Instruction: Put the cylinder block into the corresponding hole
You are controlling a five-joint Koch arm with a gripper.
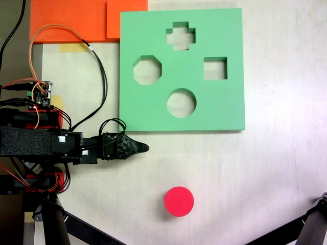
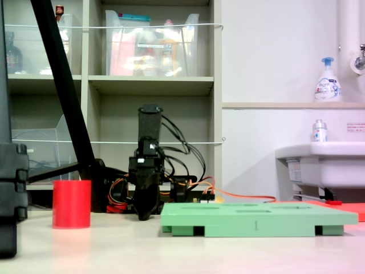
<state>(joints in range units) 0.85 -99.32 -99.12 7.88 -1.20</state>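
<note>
The short bright red-pink foam cylinder block [image 1: 179,201] stands upright on the pale tabletop [image 1: 265,178] near the bottom centre of the first exterior view, flat round top facing up, touching nothing – well apart from the square green foam board [image 1: 153,115], which lies flat above it in the first exterior view. The board has four cutouts: a cross-shaped cutout [image 1: 180,36] at top, an octagonal cutout [image 1: 147,70] at the first exterior view's left, a square cutout [image 1: 215,68] at the first exterior view's right, and the circular hole [image 1: 181,102] nearest the board's lower edge; all four are vacant, w/ tabletop visible through them. The black gripper [image 1: 142,147] of the Koch arm points toward the first exterior view's right, its tip just below the board's lower-left corner and up-left of the cylinder, apart from both. Its jaws appear pressed together to a single point w/ nothing between them. In the second exterior view the gripper [image 2: 144,216] hangs tip-down close to the table surface, between the cylinder block [image 2: 72,204] at the second exterior view's left and the green board [image 2: 256,219] at the second exterior view's right – no contact w/ either. Orange and black cables [image 1: 97,66] loop from the arm base toward an orange foam sheet [image 1: 76,20] at the top left of the first exterior view. A shelving unit [image 2: 148,85] w/ clear bins stands behind the arm, and a white sink [image 2: 322,162] w/ a soap dispenser bottle [image 2: 327,80] above it sits at the second exterior view's right.
</note>
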